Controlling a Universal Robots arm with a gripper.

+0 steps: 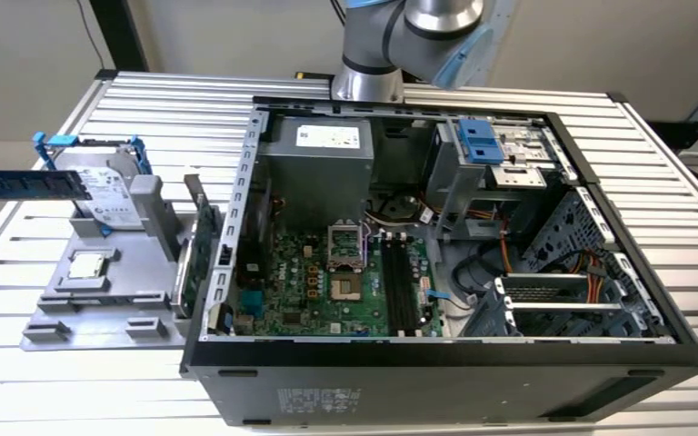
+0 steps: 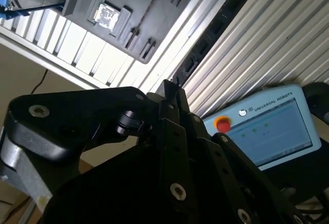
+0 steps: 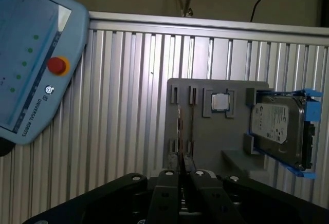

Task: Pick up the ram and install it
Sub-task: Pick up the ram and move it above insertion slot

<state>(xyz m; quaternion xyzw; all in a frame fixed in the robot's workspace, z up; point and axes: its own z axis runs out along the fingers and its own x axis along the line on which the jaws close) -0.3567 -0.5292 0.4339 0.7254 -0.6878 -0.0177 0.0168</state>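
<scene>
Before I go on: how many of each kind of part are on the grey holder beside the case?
On the grey holder:
hard drive: 1
processor chip: 1
ram: 1
Total: 3

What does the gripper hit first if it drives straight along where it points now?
Most likely the ram, standing on edge in the grey holder tray, dead ahead of the gripper in the first wrist view. How much gap remains is unclear.
</scene>
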